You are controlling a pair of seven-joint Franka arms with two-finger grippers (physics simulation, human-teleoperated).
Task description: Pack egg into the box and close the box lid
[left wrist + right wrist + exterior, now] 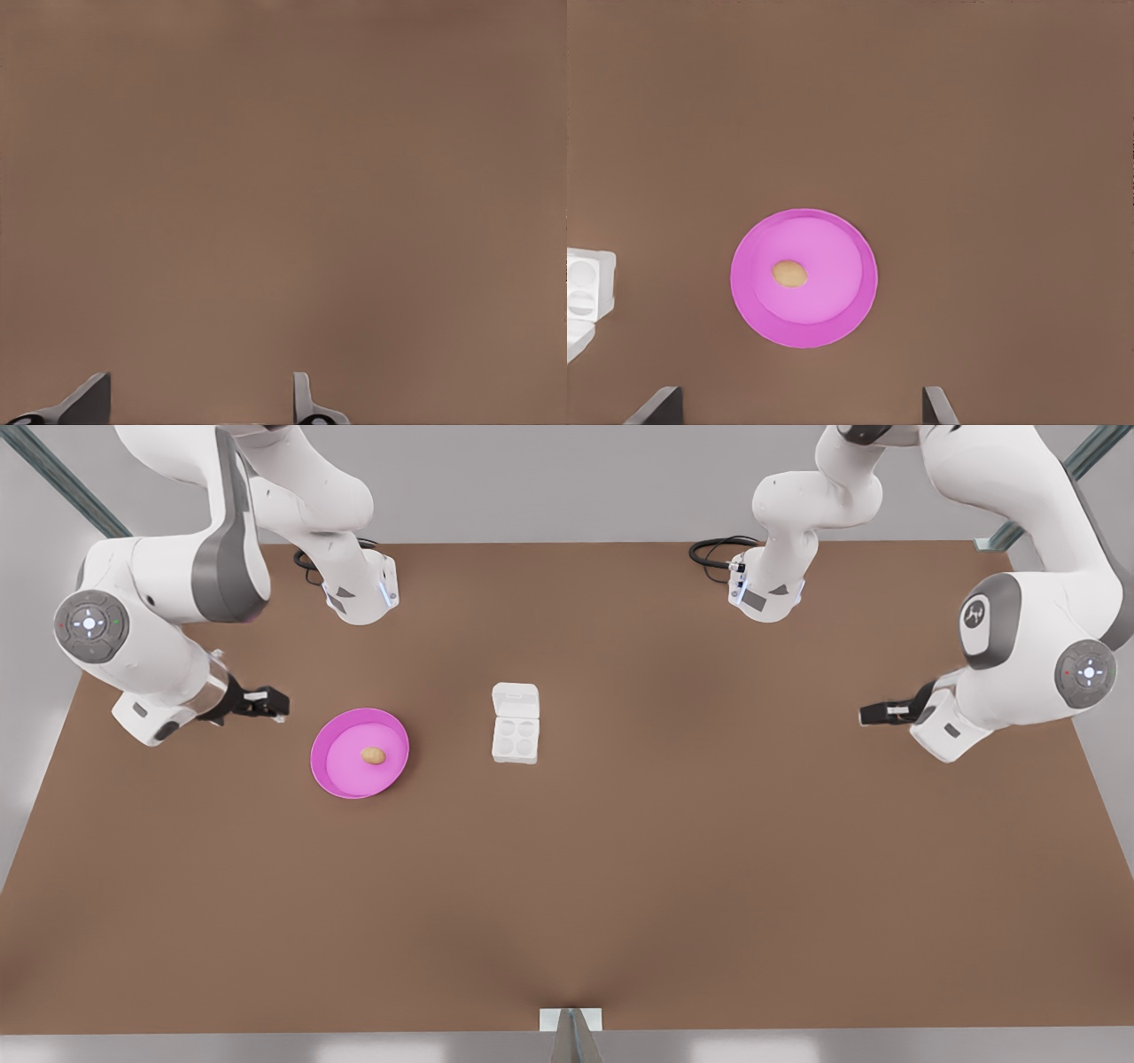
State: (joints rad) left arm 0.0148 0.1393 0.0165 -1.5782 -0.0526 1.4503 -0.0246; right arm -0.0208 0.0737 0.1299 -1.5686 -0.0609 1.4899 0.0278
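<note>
1. The egg [374, 755] is lying on its side inside the pink plate [324, 777], a little toward 3 o'clock from the plate's middle in the front view.
2. The box [515, 741] is sitting on the brown surface [620, 868] at 3 o'clock from the plate, apart from it. All four of its round cups are standing empty.
3. The box lid [516, 700] is lying open and flat at the 12 o'clock side of the cup tray.
4. The right gripper [270, 704] is hovering at about 10 o'clock from the plate, near its rim. Its fingers [660, 403] are standing wide apart and gripping nothing.
5. The left gripper [873, 714] is waiting well away at 3 o'clock from the box, over bare surface. Its fingers [89, 398] are also spread apart and holding nothing.
</note>
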